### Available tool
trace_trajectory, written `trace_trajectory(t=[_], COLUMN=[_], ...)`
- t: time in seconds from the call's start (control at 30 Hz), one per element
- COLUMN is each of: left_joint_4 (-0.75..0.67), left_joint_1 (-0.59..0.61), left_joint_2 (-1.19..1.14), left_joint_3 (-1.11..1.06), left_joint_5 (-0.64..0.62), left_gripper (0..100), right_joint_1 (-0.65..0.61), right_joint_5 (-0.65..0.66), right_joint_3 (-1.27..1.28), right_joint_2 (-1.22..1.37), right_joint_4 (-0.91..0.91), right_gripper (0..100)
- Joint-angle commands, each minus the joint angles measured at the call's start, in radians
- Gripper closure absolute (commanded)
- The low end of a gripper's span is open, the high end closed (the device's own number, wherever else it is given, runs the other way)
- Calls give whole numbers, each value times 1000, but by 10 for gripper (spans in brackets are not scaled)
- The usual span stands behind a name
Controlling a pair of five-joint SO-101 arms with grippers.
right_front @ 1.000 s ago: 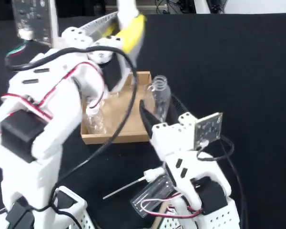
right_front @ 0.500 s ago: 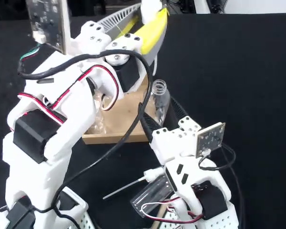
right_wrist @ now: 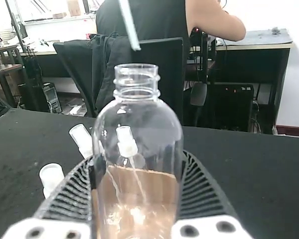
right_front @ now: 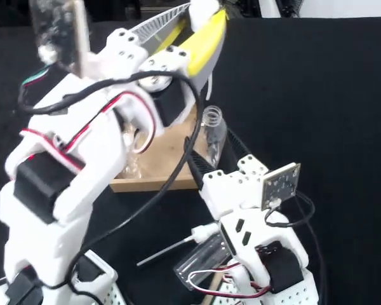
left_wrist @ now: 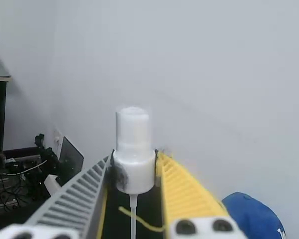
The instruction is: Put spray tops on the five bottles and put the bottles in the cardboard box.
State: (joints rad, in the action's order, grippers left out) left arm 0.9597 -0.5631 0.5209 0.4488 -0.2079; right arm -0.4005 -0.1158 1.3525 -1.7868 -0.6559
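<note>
Spray top (left_wrist: 134, 149), pinched by the left gripper (left_wrist: 134, 167), has risen above the bottle (right_wrist: 137, 144). The right gripper (right_wrist: 137, 191) clamps that bottle, so capping likely comes next.

A black tabletop (right_front: 324, 95) is spreading wide, and a dark chair (right_wrist: 172, 69) is standing just behind the tabletop.
</note>
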Motion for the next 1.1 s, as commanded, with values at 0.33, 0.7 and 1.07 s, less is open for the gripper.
trace_trajectory(t=[0.33,0.7,1.07], left_joint_4=[-178,-172,-176], left_joint_1=[-71,-67,-56], left_joint_2=[124,256,399], left_joint_3=[-251,-529,-710], left_joint_5=[-3,-2,52], left_gripper=[968,966,809], right_joint_1=[-17,-17,-17], right_joint_5=[-8,-8,-6], right_joint_3=[-2,-2,-2], right_joint_2=[-16,-16,-16], right_joint_4=[35,32,32], right_gripper=[988,988,988])
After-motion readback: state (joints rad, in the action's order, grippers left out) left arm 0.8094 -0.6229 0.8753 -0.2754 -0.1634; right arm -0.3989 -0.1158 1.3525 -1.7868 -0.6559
